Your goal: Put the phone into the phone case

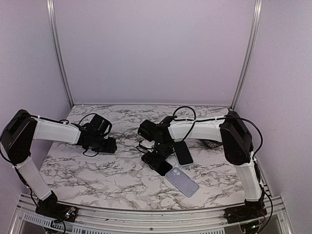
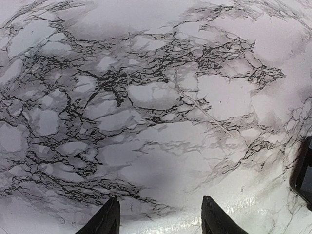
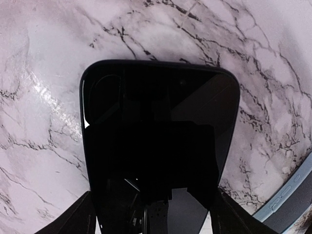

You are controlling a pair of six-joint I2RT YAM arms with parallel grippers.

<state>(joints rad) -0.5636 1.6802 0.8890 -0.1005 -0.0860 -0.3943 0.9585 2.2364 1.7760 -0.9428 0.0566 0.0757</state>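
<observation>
- Right pincer (image 3: 156,214) has one finger on each long side of the black phone (image 3: 161,122). It is opening, not pinching the phone.
- Left pincer (image 2: 161,224) is part open and has nothing in it. Its two dark fingertips (image 2: 109,220) hang over bare table.
- From above, the phone (image 1: 161,166) is near the middle of the table, right under the right pincer (image 1: 157,158).
- One phone case (image 1: 182,182) lies flat just beside the phone, on the near right side. It is pale blue and looks empty. The edge (image 3: 287,209) of the other dark flat thing shows at the corner of the right wrist view.
- A second dark flat thing (image 1: 184,153) lies just past the case. I cannot tell if it is another phone.
- Underneath is a table (image 1: 97,170) that is white with black marble lines, and a bit shiny.
- Around it stand plain lilac walls (image 1: 156,48).
- Two metal posts (image 1: 58,53) go up at the back corners.
- I count two arms, two pincers, one case, and one phone for sure.
</observation>
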